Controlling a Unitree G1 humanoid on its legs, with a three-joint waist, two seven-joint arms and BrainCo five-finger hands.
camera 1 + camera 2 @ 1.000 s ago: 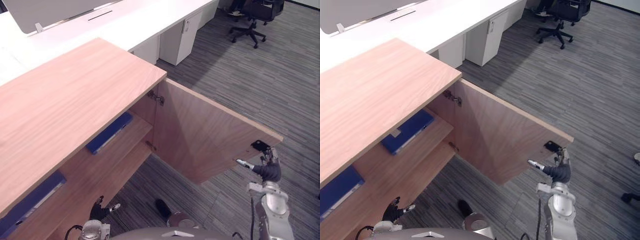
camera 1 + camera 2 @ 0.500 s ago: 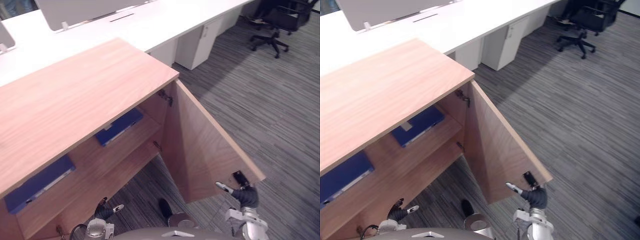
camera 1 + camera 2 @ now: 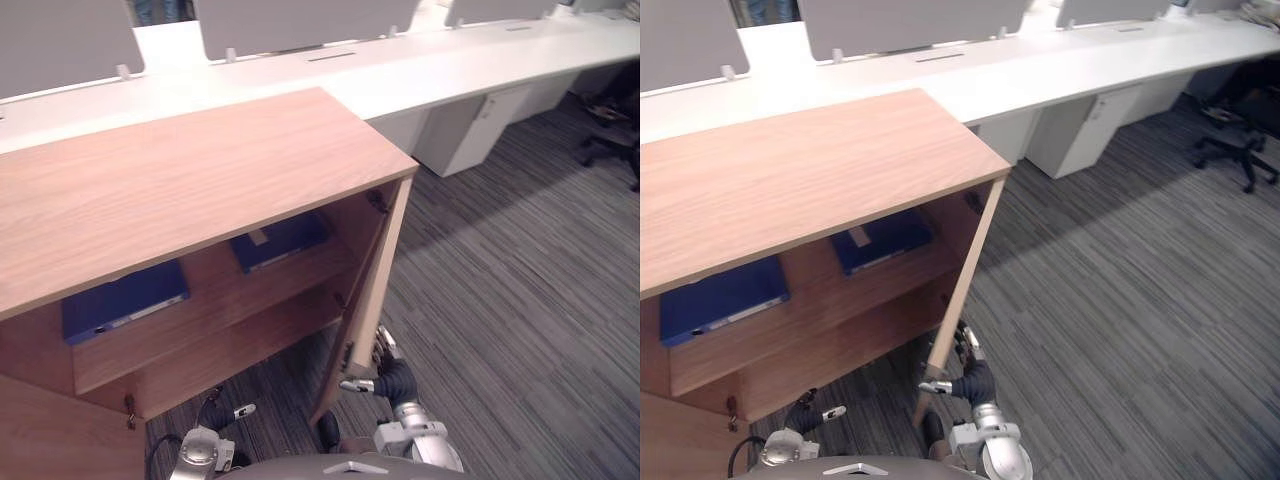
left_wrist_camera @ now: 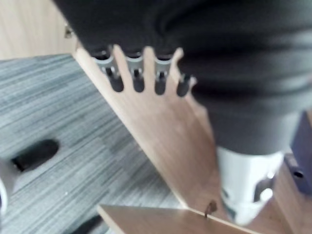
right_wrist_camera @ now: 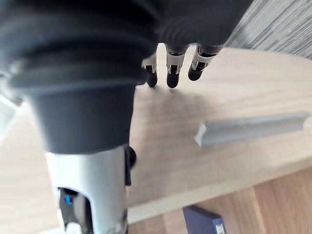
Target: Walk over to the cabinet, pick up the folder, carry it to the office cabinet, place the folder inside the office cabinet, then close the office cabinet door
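Seen from the head, the right hand (image 3: 388,380) rests flat-fingered on the office cabinet door (image 3: 368,290), with the blue folder (image 3: 280,240) shelved beyond it. Right wrist view: straight fingers (image 5: 170,78) touch the door near the grey handle (image 5: 251,127). Left wrist view: the left hand (image 4: 138,78) hangs relaxed and empty.

both eye views look down from the head and share the cabinet (image 3: 200,180), its door (image 3: 960,290), the desk (image 3: 400,75) behind and the floor (image 3: 520,300). each wrist view looks from very close along its own hand: the left hand (image 4: 141,80) faces cabinet wood and floor, the right hand (image 5: 170,73) the door's handle (image 5: 253,127).
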